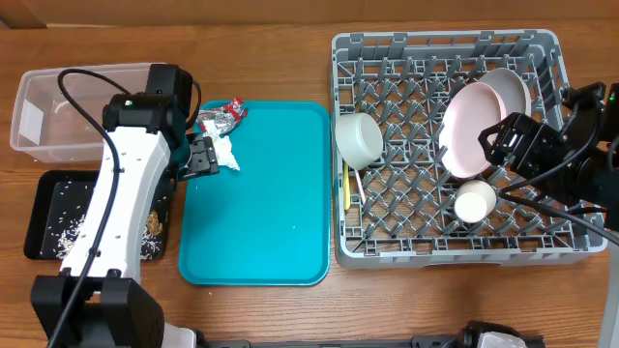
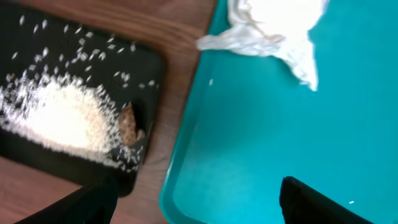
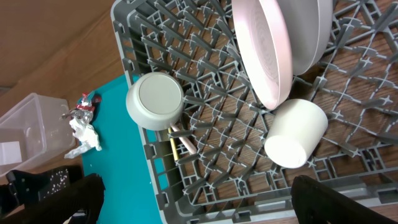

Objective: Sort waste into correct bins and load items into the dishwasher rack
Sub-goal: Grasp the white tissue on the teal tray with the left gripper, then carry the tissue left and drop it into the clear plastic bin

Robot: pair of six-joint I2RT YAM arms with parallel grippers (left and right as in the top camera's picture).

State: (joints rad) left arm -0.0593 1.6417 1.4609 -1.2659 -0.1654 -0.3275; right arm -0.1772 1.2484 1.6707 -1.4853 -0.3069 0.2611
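My left gripper stands open over the left rim of the teal tray, with nothing between its fingers. The crumpled white napkin lies just ahead of it, and the foil wrapper lies beyond that. Rice and a brown scrap sit in the black tray. The clear tub stands behind. My right gripper is open above the rack, which holds a pink plate, a greyish-white plate, a cup, a bowl, a yellow spoon and a fork.
The teal tray lies between the black tray and the rack, bare apart from the two pieces of waste at its far left corner. The left arm's white body hangs over the black tray. Wooden table shows around everything.
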